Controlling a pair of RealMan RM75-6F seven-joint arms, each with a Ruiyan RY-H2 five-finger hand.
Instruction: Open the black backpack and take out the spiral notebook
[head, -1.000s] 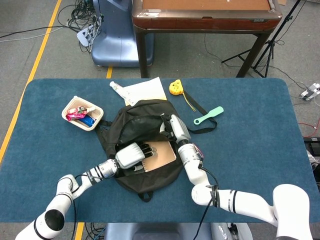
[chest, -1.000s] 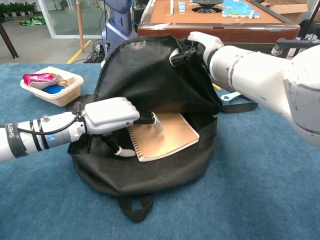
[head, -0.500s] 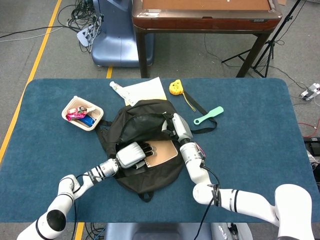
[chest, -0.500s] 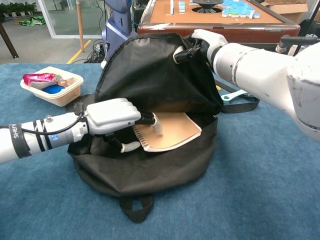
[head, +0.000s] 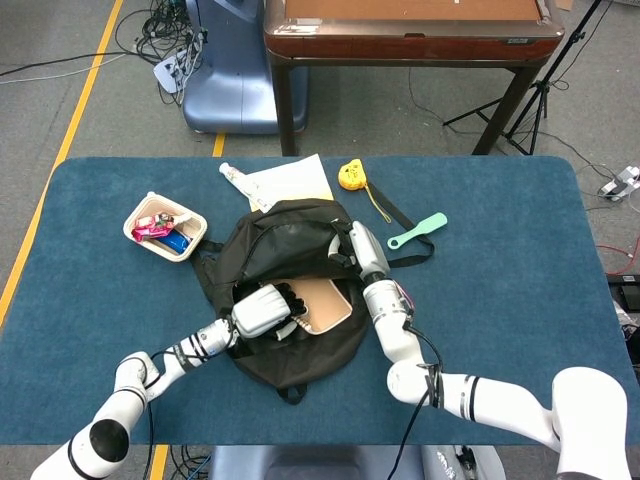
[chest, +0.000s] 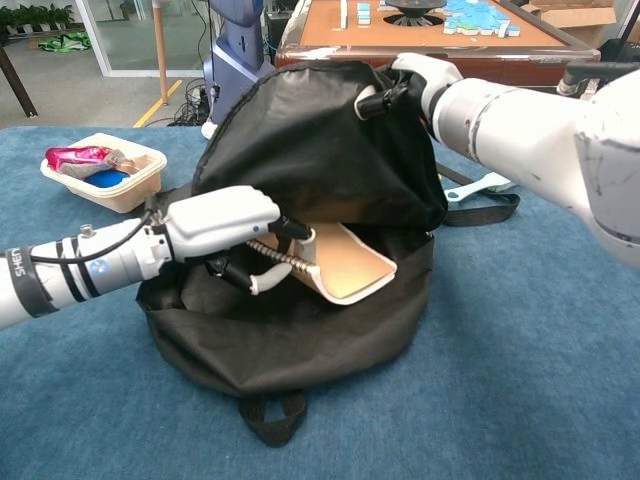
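Black backpack (head: 270, 300) lying in the middle of the blue table (head: 500, 300), mouth open. Top flap pulled up high by the right hand (chest: 415, 80), fingers curled tight around a bunch of the black cloth at the top edge. Seen from the chest view, flap standing up like a little tent over the opening.

Left hand (chest: 225, 225) reaching into the opening from the left side. Fingers (chest: 265, 280) closed on the wire-coil edge of the notebook (chest: 345, 265), one below it and others above. Notebook tan, partly out of the bag, tilted and bent up along the coil side, its far end resting on the lower lip of the bag. From the head view, same notebook (head: 322, 303) showing as a tan patch in the bag's mouth, just right of the left hand (head: 262, 310).

Bag strap (chest: 480, 205) trailing out to the right on the table, small loop (chest: 265, 415) at the near end.

Cream tray (head: 165, 226) with a pink wrapper and something blue in it, left of the bag. White papers (head: 290, 182) and a small white bottle (head: 235, 179) just behind the bag. Yellow tape measure (head: 349, 176) further right, then a mint-green brush (head: 418, 230) near the strap. Brown wooden table (head: 410, 30) beyond the blue one.
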